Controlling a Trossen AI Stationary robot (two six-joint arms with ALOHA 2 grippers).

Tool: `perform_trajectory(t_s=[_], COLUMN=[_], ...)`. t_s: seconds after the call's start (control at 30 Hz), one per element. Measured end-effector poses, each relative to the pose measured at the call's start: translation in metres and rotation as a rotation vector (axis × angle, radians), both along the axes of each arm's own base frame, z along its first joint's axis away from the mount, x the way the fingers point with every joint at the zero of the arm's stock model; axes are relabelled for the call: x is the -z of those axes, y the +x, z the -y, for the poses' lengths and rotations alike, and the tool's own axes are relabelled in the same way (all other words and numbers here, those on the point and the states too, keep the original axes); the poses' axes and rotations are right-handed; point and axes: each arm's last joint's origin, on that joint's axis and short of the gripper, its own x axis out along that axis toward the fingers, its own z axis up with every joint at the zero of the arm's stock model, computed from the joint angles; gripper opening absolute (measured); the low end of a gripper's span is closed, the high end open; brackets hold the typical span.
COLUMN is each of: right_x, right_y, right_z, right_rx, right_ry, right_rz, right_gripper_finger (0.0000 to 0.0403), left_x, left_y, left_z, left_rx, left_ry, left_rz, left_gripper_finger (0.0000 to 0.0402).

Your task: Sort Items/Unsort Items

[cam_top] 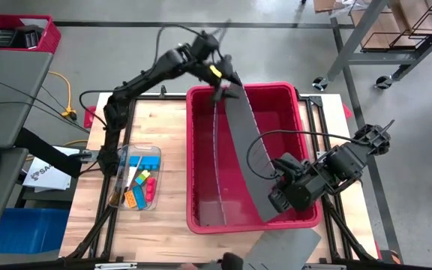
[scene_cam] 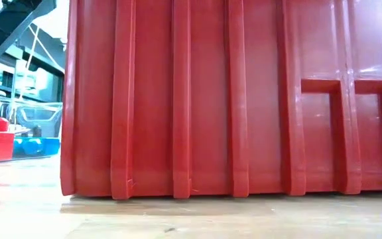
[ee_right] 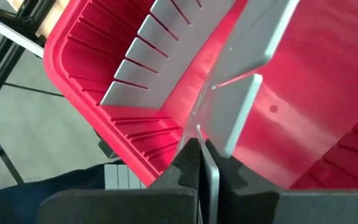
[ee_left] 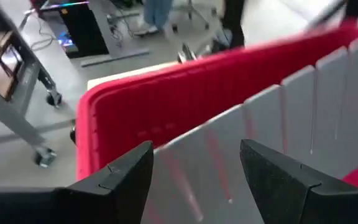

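Note:
The items (cam_top: 139, 182), small blue, yellow, red, green and orange pieces, lie in a clear tray (cam_top: 126, 161) on the table left of the red bin (cam_top: 201, 221). A long grey slotted divider (cam_top: 242, 135) slants through the bin from its far wall to its near right corner. My right gripper (ee_right: 201, 144) is shut on the divider's near end. My left gripper (ee_left: 194, 146) is open at the divider's far end (cam_top: 223, 94), and the divider's flat face (ee_left: 278, 124) shows beyond its spread fingers. My right gripper pinches the thin edge of the grey divider (ee_right: 205, 134) between its two fingers, at the near end (cam_top: 272, 199). The fingers come from the table's right, slanting down into the bin. The divider lies tilted across the bin. Whether my left gripper touches the divider cannot be told.
A second thin divider (cam_top: 216, 157) stands on edge lengthwise in the bin. Another grey panel (cam_top: 283, 247) lies at the table's near edge. The bin's ribbed wall (scene_cam: 231, 99) fills the low view. Racks and carts stand beyond the table.

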Motion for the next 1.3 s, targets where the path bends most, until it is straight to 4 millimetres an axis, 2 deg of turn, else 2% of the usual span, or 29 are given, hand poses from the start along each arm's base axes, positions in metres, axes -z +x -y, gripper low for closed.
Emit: perform_trajectory(t_s=[0.17, 0.37, 0.63, 0.83, 1.17, 1.3], right_x=[0.000, 0.000, 0.000, 0.000, 0.000, 0.000], right_y=[0.000, 0.000, 0.006, 0.010, 0.012, 0.013], right_z=[0.001, 0.001, 0.011, 0.019, 0.022, 0.022], right_rx=[-0.025, -0.056, -0.106, -0.134, -0.176, -0.181], right_ry=[-0.026, -0.074, -0.100, -0.128, -0.158, -0.162], right_rz=[0.002, 0.013, -0.003, -0.012, -0.016, -0.017], right_gripper_finger=[0.0000, 0.0000, 0.0000, 0.0000, 0.0000, 0.0000], left_x=[0.003, -0.008, 0.014, 0.019, 0.039, 0.044], left_y=[0.012, 0.019, 0.021, 0.027, 0.031, 0.032], left_z=[0.027, 0.045, 0.053, 0.051, 0.042, 0.040], left_rx=[0.005, -0.028, 0.037, 0.032, 0.086, 0.120], left_ry=[0.220, 0.506, 0.544, 0.594, 0.598, 0.619], left_rz=[-0.070, -0.092, -0.274, -0.282, -0.360, -0.382], left_gripper_finger=[0.0237, 0.0237, 0.0237, 0.0237, 0.0236, 0.0214])
